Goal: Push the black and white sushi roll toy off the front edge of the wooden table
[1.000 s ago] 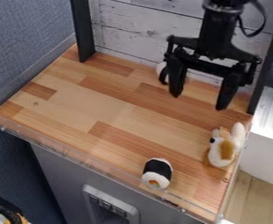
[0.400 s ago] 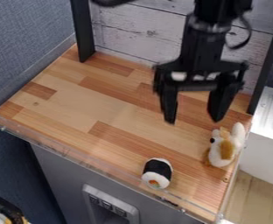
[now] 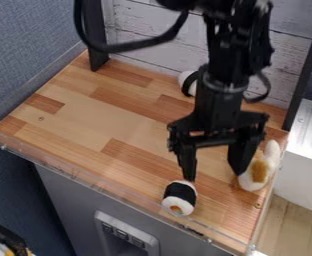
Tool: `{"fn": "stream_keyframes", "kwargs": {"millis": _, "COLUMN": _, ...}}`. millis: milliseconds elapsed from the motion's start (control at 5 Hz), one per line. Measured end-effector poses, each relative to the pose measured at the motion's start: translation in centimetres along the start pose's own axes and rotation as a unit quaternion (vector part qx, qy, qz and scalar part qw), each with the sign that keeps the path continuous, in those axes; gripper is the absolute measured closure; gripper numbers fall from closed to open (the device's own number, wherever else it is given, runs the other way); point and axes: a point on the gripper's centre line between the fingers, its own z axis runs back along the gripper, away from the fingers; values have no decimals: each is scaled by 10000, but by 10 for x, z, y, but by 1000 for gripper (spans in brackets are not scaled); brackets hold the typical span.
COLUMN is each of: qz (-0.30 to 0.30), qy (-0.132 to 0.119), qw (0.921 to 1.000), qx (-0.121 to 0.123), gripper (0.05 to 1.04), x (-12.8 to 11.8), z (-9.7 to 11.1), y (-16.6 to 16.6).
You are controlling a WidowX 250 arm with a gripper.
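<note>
Camera view: fingers spread wide with nothing between them, the black gripper [image 3: 215,176] hangs over the wood-block surface [image 3: 78,107], nearest a soft, rounded, black-banded sushi toy [image 3: 180,196] at five o'clock. One finger partly blocks a fuzzy white-and-tan plush [image 3: 257,175] at four; another banded roll [image 3: 189,83] lies at one. Clear edging [image 3: 72,172] lines the front.
</note>
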Motion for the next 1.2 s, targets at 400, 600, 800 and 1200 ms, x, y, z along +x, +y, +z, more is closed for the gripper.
{"fn": "stream_keyframes", "kwargs": {"millis": 400, "qz": -1417, "qy": -92, "qw": 9898, "qx": 85, "gripper": 85, "x": 4, "z": -32, "y": 1}}
{"fn": "stream_keyframes", "kwargs": {"millis": 600, "qz": -1758, "qy": -116, "qw": 9843, "qx": 126, "gripper": 87, "x": 6, "z": -37, "y": -1}}
{"fn": "stream_keyframes", "kwargs": {"millis": 800, "qz": -1736, "qy": -154, "qw": 9847, "qx": 86, "gripper": 87, "x": 9, "z": -39, "y": -4}}
{"fn": "stream_keyframes", "kwargs": {"millis": 1200, "qz": -591, "qy": -214, "qw": 9980, "qx": -52, "gripper": 85, "x": 20, "z": -42, "y": -2}}
